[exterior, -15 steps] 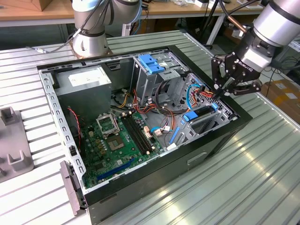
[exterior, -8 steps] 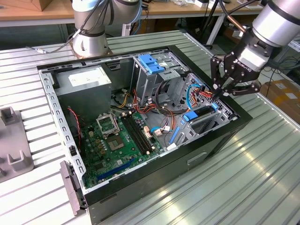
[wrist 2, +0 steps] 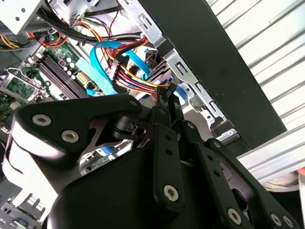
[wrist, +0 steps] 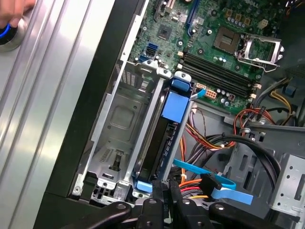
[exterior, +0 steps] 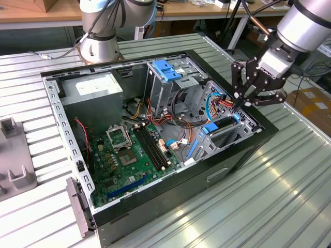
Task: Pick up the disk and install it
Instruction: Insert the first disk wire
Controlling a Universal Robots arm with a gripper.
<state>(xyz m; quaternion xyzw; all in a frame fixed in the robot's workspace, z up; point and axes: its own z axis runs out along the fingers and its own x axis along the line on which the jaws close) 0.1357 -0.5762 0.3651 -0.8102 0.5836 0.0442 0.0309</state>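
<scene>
The disk (exterior: pixel 222 125) sits on edge in a slot of the drive cage at the open computer case's (exterior: pixel 269 135) side on the exterior view's right. Its dark body and bright blue carrier rail (wrist: pixel 174 102) run down into the cage. My gripper (exterior: pixel 239 105) hangs right over the disk's end nearest the case wall. Its black fingers are nearly shut, most likely on something thin between them, tips (wrist: pixel 166 187) at or just above the disk's blue end piece (wrist: pixel 144 186). In the second wrist view the nearly closed gripper (wrist 2: pixel 169 93) points at the bundle of coloured cables.
Blue and red-yellow cables (exterior: pixel 214 101) lie beside the gripper. A tall drive bay with a blue bracket (exterior: pixel 166 70), the motherboard (exterior: pixel 126 155) and the power supply (exterior: pixel 95 88) fill the case. An empty cage slot (wrist: pixel 116 129) adjoins the disk. A hand (wrist: pixel 12 12) rests at the table's edge.
</scene>
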